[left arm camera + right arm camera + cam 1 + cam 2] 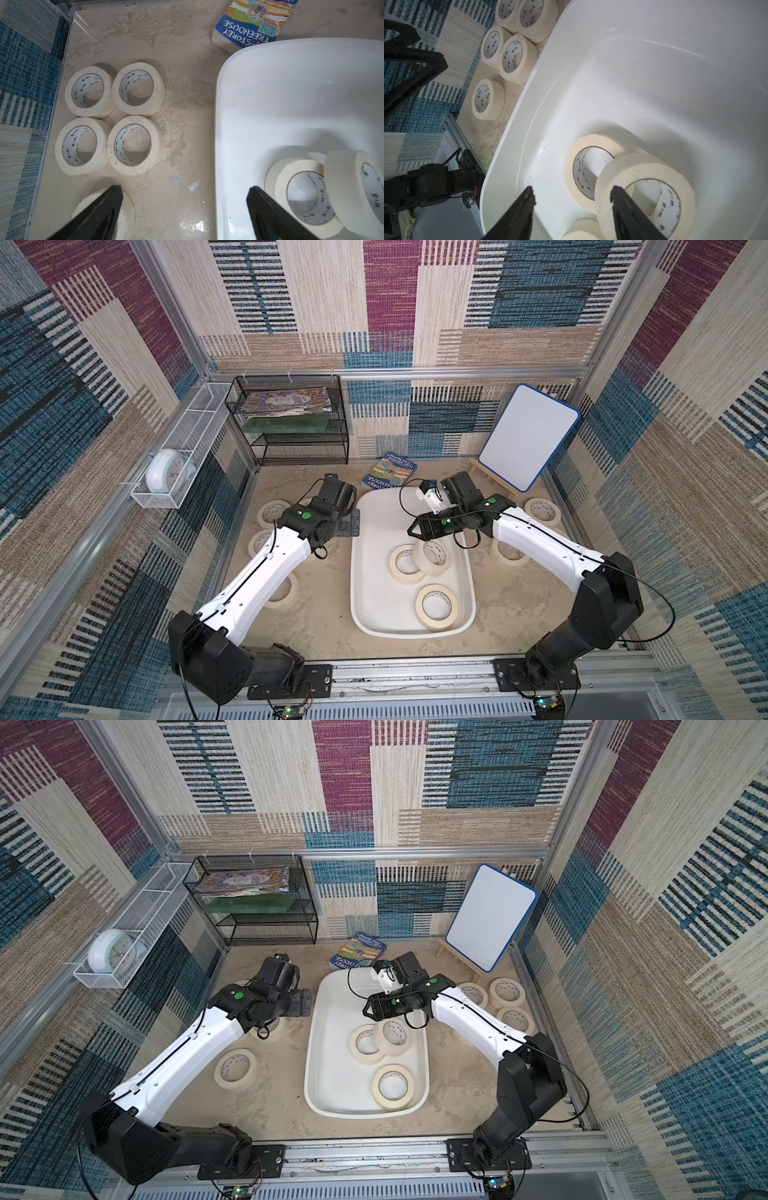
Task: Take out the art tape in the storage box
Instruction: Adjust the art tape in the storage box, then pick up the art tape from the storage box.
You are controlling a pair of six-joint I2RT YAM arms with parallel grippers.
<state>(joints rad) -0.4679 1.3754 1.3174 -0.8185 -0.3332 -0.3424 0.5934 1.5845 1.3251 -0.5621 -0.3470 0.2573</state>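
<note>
The storage box point(374, 597) is a white tub in the middle of the table, and three art tape rolls lie in it. One cream roll point(633, 164) leans tilted on a flat roll point(591, 141). The third roll point(419, 608) lies flat nearer the front. My right gripper point(572, 192) hovers open inside the box; one fingertip point(614, 193) is over the tilted roll's rim and the other is over the bare floor. My left gripper point(185, 191) stands wide open and empty, straddling the box's left rim point(220, 145).
Several rolls lie on the table left of the box point(134, 145) and several to its right point(507, 992). Behind the box lies a blue book point(388, 472). A black mesh rack point(291, 418), a whiteboard on an easel point(528, 435) and a white wire basket point(170, 489) line the back and left.
</note>
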